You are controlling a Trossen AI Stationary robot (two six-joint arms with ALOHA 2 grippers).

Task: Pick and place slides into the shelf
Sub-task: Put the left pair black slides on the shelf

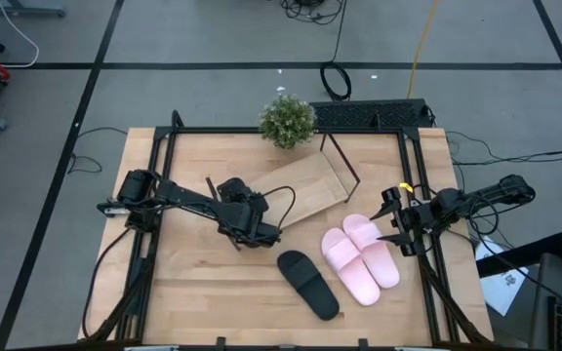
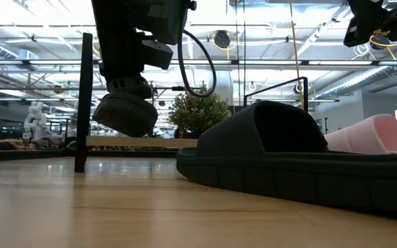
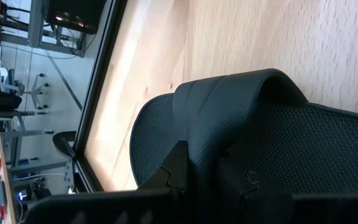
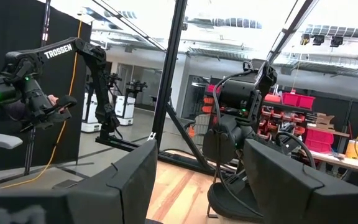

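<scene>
My left gripper is shut on a matte black slide near the table's middle, over the left end of the shelf. The shelf is a slanted light-wood board with black rod frames. The second black slide lies sole-down toward the near edge. The pink pair lies side by side to its right. My right gripper hangs open in the air by the table's right side, beside the pink pair, touching nothing. My left gripper pinches the black slide's wide strap between its two fingers, with the textured footbed showing on either side. The fingers come from above. The slide is lifted clear of the table and hangs below the gripper.
A small potted plant stands at the far edge behind the shelf. A black frame runs around the tabletop. One upright shelf rod stands close to the held slide. Bare wood lies left of the black slide on the table.
</scene>
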